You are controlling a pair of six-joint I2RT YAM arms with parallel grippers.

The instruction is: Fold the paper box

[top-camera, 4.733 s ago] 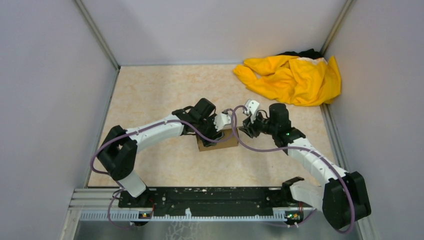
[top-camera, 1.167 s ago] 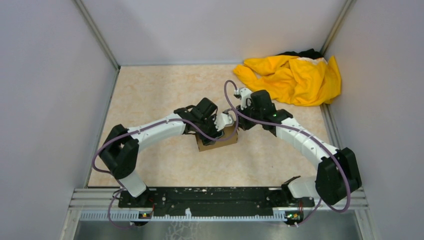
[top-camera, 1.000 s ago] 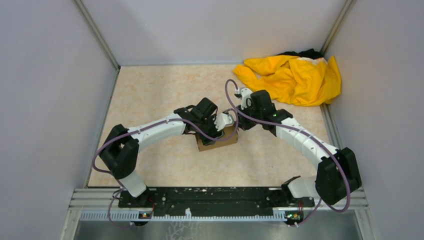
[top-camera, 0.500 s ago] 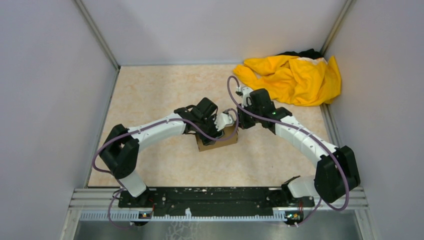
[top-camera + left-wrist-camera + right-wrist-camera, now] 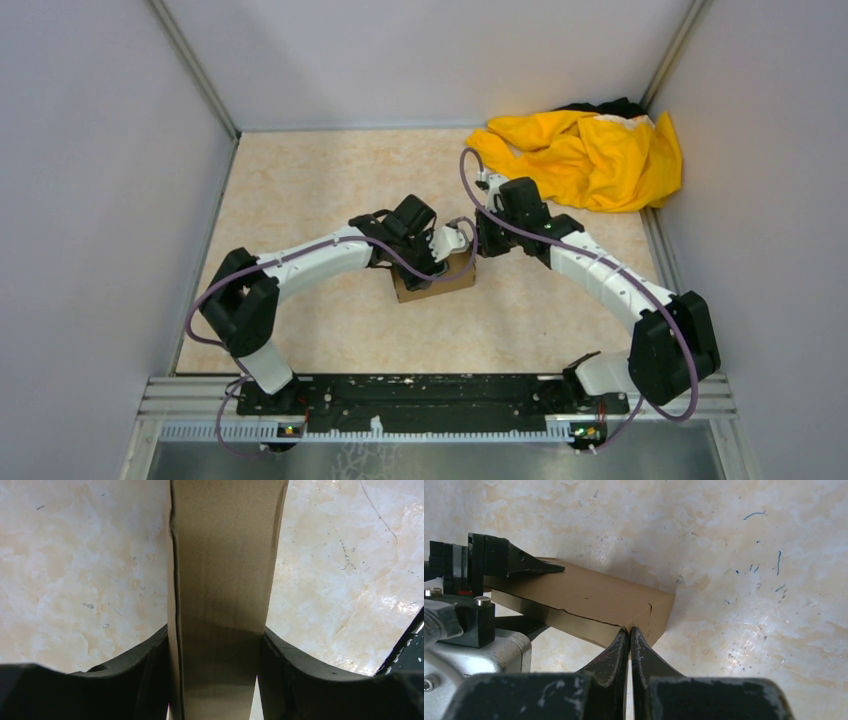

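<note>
The paper box [image 5: 436, 286] is a small brown cardboard carton lying on the table's middle. My left gripper [image 5: 434, 266] comes down on it from above, and its jaws press on the two long sides; in the left wrist view the box [image 5: 225, 580] fills the gap of the left gripper [image 5: 214, 632]. My right gripper [image 5: 479, 246] is shut with nothing between its fingers. In the right wrist view the right gripper [image 5: 630, 630] touches the top edge of the box [image 5: 594, 597] near its end corner, where a seam shows. A left finger [image 5: 524, 562] lies on the box's far end.
A crumpled yellow cloth [image 5: 585, 155] lies in the back right corner, with something black [image 5: 605, 105] behind it. Grey walls close in the table [image 5: 300, 180] on the left, back and right. The arms' base rail [image 5: 420, 395] runs along the near edge.
The right gripper, now shut, has crept slightly back and left along the box's right end. The left gripper and the box have not moved.
</note>
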